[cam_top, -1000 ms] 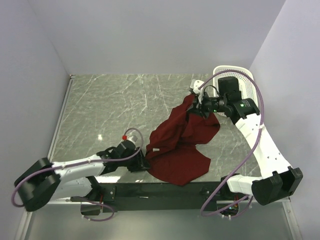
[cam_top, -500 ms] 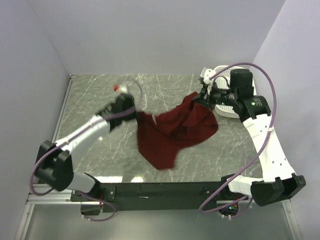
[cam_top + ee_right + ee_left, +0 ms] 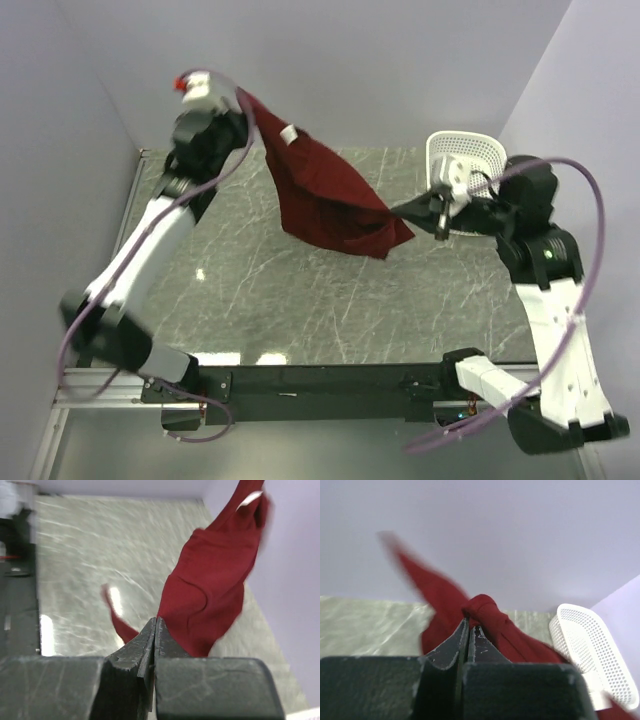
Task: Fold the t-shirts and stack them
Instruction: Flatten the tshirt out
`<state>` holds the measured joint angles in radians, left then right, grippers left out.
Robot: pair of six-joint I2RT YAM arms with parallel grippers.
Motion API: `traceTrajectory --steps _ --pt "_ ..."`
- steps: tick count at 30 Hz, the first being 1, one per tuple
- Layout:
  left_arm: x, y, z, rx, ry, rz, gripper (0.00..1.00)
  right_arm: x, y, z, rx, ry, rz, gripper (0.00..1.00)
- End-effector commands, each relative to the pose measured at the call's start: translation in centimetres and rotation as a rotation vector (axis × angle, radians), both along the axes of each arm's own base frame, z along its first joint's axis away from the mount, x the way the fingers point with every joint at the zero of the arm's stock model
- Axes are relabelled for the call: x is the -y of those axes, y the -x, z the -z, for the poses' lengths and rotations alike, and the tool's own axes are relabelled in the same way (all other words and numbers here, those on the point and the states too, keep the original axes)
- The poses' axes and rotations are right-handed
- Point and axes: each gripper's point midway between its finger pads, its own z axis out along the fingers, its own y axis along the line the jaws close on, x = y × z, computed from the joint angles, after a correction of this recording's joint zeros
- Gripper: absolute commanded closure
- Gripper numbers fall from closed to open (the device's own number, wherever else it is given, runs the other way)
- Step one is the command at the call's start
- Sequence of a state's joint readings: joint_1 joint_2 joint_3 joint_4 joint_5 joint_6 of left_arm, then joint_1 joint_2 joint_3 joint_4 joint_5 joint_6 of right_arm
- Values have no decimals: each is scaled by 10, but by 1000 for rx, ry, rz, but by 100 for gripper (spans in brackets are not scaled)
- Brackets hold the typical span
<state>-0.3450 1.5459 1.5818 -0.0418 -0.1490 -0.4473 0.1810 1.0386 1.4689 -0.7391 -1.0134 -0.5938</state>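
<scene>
T-shirt (image 3: 330, 200) raised; left claw (image 3: 468, 625), right claw (image 3: 155, 622) clamping it.

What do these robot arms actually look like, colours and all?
Two slim arms, the left arm and the right arm, have white shells, black joints and looping purple cables. The left gripper and the right gripper are black, each with two flat tapering fingers. A red cap sits near the left wrist.

Had my left arm (image 3: 150, 240) stretched up high, right arm (image 3: 545, 275) about as high; left gripper (image 3: 244, 98) and right gripper (image 3: 433, 208) both pinched tight on the t-shirt (image 3: 325, 195).
</scene>
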Motion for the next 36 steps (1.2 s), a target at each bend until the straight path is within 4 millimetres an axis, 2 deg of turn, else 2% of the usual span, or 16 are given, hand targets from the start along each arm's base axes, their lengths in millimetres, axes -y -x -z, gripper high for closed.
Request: traceTrajectory --steps 1,5,8,9,11,17,18,22,24,25,27,31,32,33,35,36 --pt "-55 50 -24 160 -24 -84 99 -7 52 -28 101 -40 -179 100" --pt "-105 65 94 -114 -47 -156 100 -38 76 -13 -3 -86 -387 100" --pt "-115 77 203 -412 -38 -130 100 -66 75 33 -125 -51 -460 100" --pt "-112 77 233 -500 -30 -108 100 -81 90 55 -192 -29 -530 100" --pt "-123 79 274 -632 -29 -140 100 -101 98 79 -233 0 -594 100" --pt "-159 68 273 -685 20 -249 100 -172 165 122 -282 196 -868 100" --pt "-163 71 266 -671 21 -259 100 -181 172 115 -251 197 -906 100" --pt "-174 90 259 -662 5 -276 97 -221 220 152 -342 319 -1044 99" --pt "-188 100 262 -680 -4 -330 79 -240 222 171 -379 396 -1024 63" --pt "-192 106 266 -703 -3 -347 53 -242 220 177 -407 432 -1002 50" --pt "-208 114 263 -703 8 -426 40 -252 196 180 -379 475 -894 34" --pt "-231 122 239 -643 54 -532 29 -231 117 155 -348 385 -644 32" --pt "-232 122 223 -592 66 -535 29 -218 100 163 -394 379 -561 32" --pt "-226 120 214 -560 83 -502 29 -197 50 161 -419 331 -413 33" --pt "-210 113 190 -440 100 -399 26 -168 -7 151 -420 234 -168 34" --pt "-174 111 183 -405 135 -186 23 -139 -45 161 -415 195 -7 32"
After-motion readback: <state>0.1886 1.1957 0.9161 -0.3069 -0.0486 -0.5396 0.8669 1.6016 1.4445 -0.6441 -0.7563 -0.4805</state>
